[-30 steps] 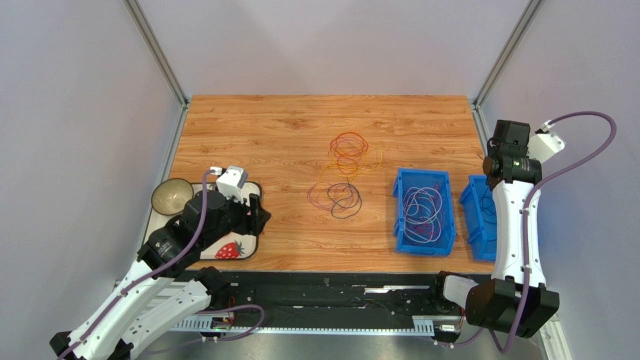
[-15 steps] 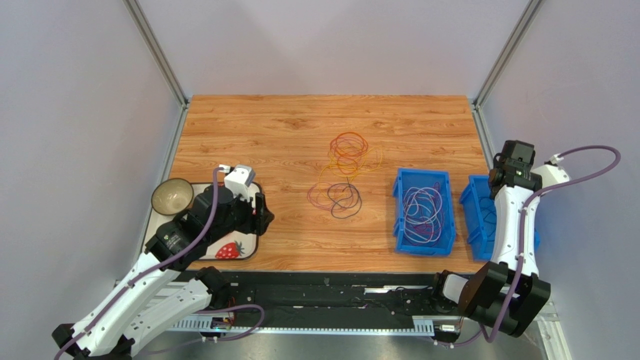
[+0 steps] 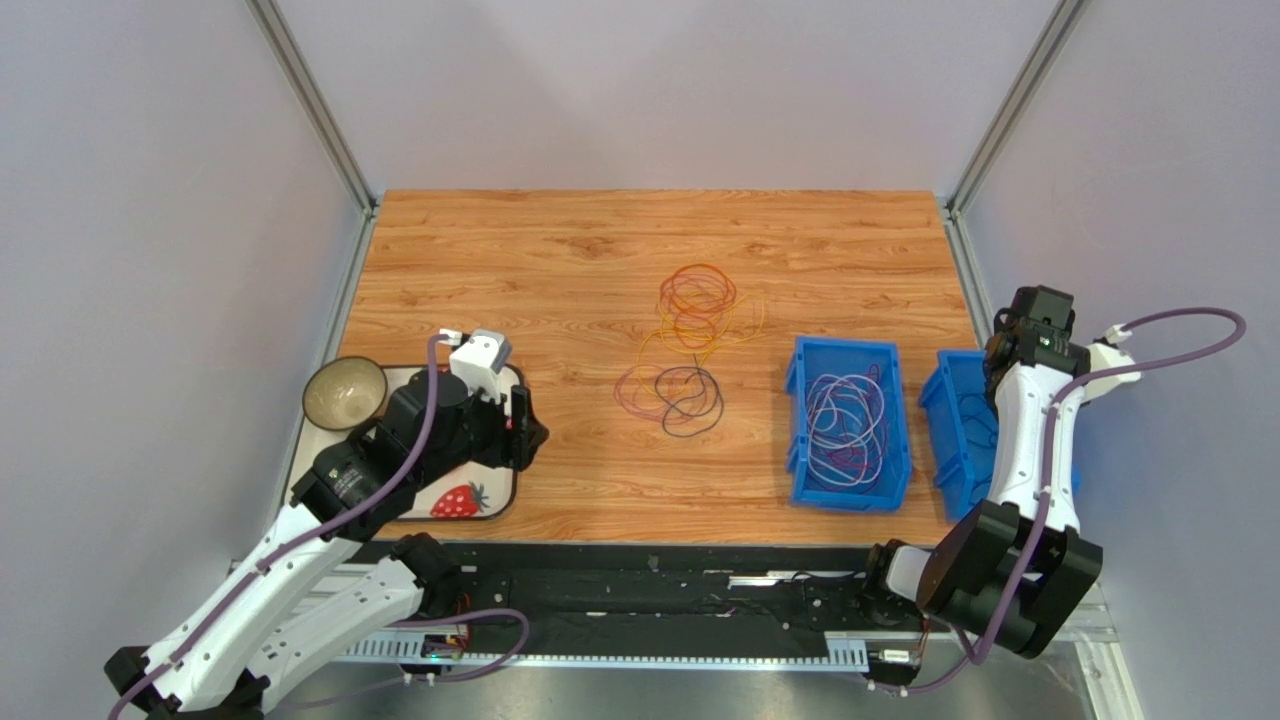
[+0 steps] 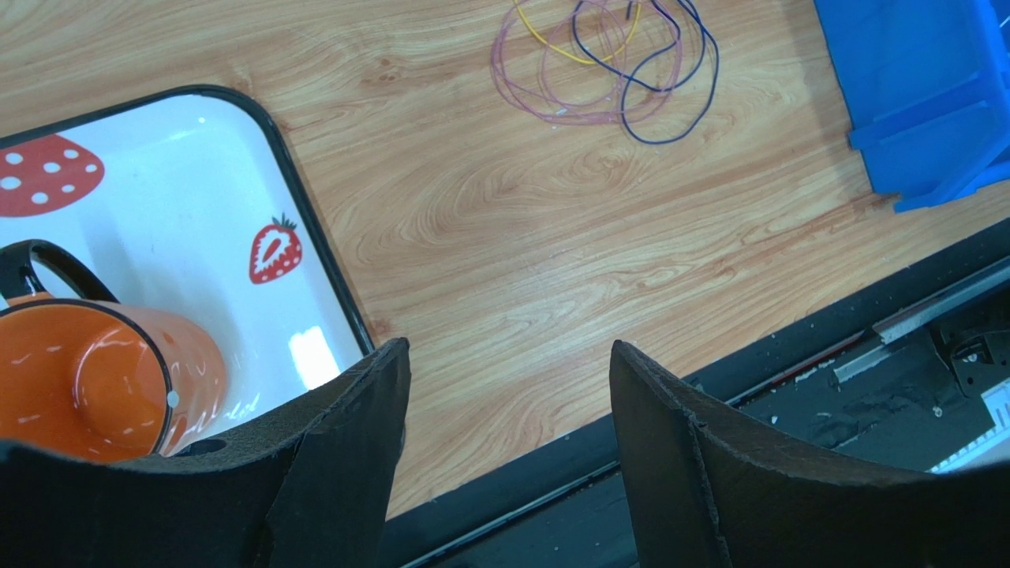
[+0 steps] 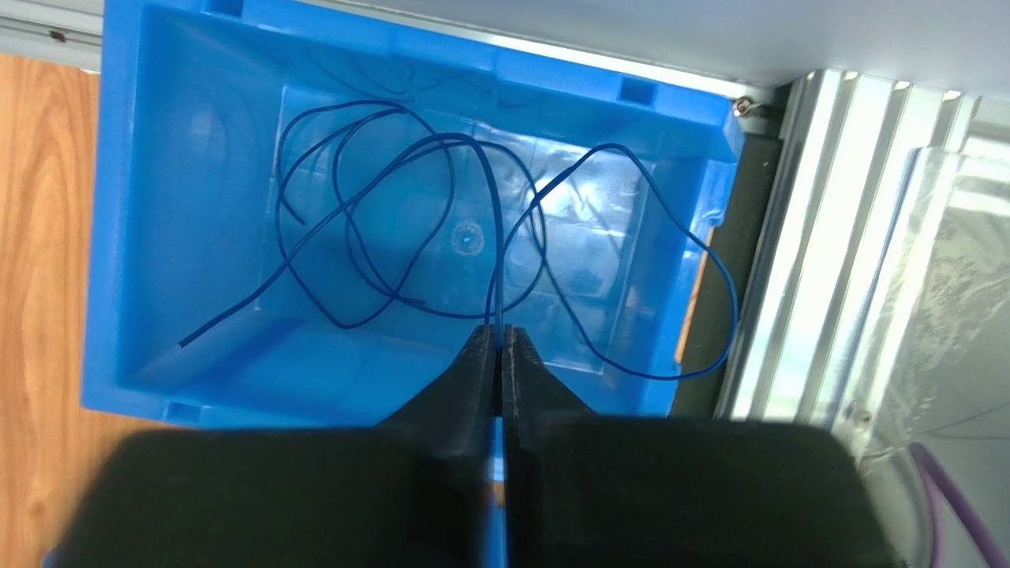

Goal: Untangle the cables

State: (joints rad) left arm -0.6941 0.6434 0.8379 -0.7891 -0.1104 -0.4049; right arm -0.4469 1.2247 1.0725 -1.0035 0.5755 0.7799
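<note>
A tangle of thin cables (image 3: 688,348) lies mid-table: orange and red loops at the far end, purple, dark and yellow loops nearer. Its near part also shows in the left wrist view (image 4: 605,59). My left gripper (image 3: 522,426) is open and empty (image 4: 510,355) at the tray's right edge and well left of the tangle. My right gripper (image 5: 498,334) is shut on a thin blue cable (image 5: 494,260) that loops down into the right blue bin (image 5: 130,237). One loop of it hangs over the bin's front rim.
A second blue bin (image 3: 801,435) holds white and purple cables. A strawberry-print tray (image 3: 466,498) at the left carries an orange mug (image 4: 107,391), with a bowl (image 3: 344,393) beside it. A black rail (image 4: 759,367) runs along the front edge. Walls enclose three sides.
My right arm has come down and nearer over the right blue bin. My left arm shifted slightly to the right, then stayed still.
</note>
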